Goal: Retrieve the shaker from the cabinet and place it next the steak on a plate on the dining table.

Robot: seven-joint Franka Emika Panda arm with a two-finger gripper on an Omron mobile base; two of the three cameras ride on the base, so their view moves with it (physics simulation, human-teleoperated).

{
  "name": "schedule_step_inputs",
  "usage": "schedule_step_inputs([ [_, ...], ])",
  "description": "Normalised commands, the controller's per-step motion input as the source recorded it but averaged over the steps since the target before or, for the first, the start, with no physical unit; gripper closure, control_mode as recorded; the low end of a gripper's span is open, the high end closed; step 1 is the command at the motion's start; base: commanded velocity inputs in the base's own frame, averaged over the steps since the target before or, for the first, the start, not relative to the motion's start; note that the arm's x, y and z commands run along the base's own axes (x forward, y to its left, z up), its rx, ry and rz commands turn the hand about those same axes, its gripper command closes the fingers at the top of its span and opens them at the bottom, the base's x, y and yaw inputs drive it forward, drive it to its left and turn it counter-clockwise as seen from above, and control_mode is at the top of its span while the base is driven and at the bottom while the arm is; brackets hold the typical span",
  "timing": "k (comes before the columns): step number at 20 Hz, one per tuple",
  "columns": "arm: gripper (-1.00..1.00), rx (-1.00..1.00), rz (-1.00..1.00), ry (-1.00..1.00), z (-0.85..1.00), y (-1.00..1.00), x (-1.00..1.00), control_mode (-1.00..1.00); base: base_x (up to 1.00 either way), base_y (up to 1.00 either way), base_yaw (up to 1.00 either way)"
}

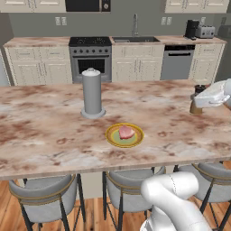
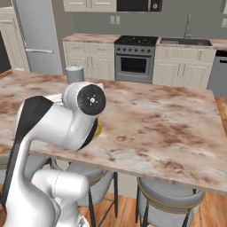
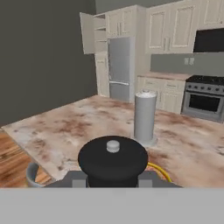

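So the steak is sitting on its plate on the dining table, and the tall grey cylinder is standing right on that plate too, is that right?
Not quite. The steak does sit on the plate on the dining table, but the tall grey cylinder isn't on that plate. The left base view shows it standing on the tabletop itself, behind the plate and a little to the left, with bare stone between them.

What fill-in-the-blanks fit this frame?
1. The steak lies on the ___.
2. The cylinder stands ___ on the table.
3. The gripper holds the ___.
Missing: plate; upright; shaker.
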Motion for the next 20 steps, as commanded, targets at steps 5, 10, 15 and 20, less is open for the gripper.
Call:
schedule_step_inputs([
  [5, 1.00, -0.15, 0.27, -0.05, -0.35, -0.06, 0.00, -1.00, 0.00, 0.00, 0.00],
  [10, 1.00, -0.01, 0.21, -0.07, -0.38, -0.21, -0.05, -1.00, 0.00, 0.00, 0.00],
  [15, 1.00, 0.00, 0.15, -0.04, -0.33, -0.09, -0.10, -1.00, 0.00, 0.00, 0.00],
  [20, 1.00, 0.01, 0.05, -0.04, -0.23, 0.00, 0.05, -1.00, 0.00, 0.00, 0.00],
])
